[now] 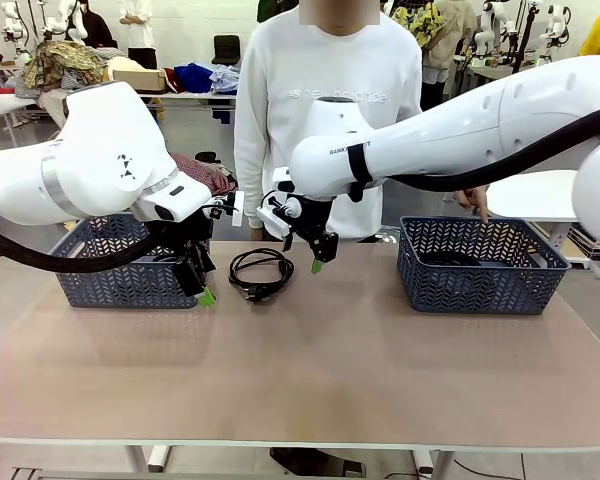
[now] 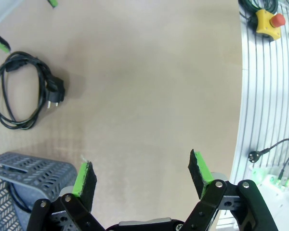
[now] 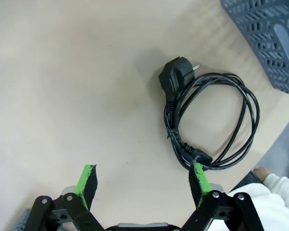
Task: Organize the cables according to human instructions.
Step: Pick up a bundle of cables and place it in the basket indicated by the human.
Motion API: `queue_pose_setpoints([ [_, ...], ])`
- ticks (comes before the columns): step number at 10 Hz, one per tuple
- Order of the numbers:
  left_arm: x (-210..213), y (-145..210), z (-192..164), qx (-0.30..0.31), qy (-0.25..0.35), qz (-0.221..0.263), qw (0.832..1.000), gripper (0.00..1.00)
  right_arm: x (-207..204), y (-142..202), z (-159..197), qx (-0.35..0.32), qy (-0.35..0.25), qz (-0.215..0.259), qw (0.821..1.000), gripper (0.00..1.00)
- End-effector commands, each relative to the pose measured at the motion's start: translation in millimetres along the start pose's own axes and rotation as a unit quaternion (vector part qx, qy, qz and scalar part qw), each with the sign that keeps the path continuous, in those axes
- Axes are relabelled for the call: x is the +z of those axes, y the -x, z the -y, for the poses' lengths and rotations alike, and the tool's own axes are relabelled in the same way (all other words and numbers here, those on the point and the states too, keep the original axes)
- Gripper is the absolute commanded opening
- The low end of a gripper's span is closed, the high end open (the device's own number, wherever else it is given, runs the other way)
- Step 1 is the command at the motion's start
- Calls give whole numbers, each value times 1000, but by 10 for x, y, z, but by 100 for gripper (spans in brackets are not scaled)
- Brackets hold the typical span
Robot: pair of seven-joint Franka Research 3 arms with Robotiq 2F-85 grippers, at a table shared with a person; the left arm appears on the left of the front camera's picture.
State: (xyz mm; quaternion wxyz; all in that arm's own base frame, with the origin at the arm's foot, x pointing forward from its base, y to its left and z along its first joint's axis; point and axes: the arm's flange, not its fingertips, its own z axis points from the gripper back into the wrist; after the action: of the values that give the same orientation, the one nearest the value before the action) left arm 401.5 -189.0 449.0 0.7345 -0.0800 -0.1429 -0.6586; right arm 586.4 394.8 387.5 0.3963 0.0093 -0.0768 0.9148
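A coiled black cable (image 1: 259, 273) with a plug lies on the table between the two baskets; it also appears as a cable (image 2: 21, 91) at the upper left of the left wrist view and a cable (image 3: 209, 119) ahead of the right fingers. My right gripper (image 1: 320, 257) hovers open just right of the coil, nothing between its fingers (image 3: 198, 178). My left gripper (image 1: 202, 288) hangs open by the left basket's front right corner, its pads (image 2: 85, 178) empty. Another black cable (image 1: 455, 259) lies inside the right basket.
A dark grey basket (image 1: 100, 283) stands at the left and another basket (image 1: 480, 285) at the right. The person stands at the far side, a hand (image 1: 472, 203) with a finger pointing down at the right basket. The near half of the table (image 1: 310, 380) is bare.
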Motion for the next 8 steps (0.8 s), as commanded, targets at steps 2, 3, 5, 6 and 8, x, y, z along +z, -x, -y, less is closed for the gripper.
queue_pose_setpoints([
  [2, 17, 21, 0, 1, -1, -3, 1000, 100, -93, -23, 273, 43, -17, -8, 999, 100],
  [3, 17, 21, 0, 1, -1, -3, 1000, 100, -145, -22, 326, 46, -24, -10, 999, 100],
  [5, 17, 21, 0, 1, -1, -3, 1000, 100, -268, -28, 388, 53, -36, -13, 998, 100],
  [6, 17, 21, 0, 1, -1, -3, 1000, 100, -329, -31, 408, 54, -42, -14, 998, 100],
  [8, 17, 21, 0, 1, -1, -3, 1000, 100, -410, -38, 459, 52, -50, -22, 997, 100],
])
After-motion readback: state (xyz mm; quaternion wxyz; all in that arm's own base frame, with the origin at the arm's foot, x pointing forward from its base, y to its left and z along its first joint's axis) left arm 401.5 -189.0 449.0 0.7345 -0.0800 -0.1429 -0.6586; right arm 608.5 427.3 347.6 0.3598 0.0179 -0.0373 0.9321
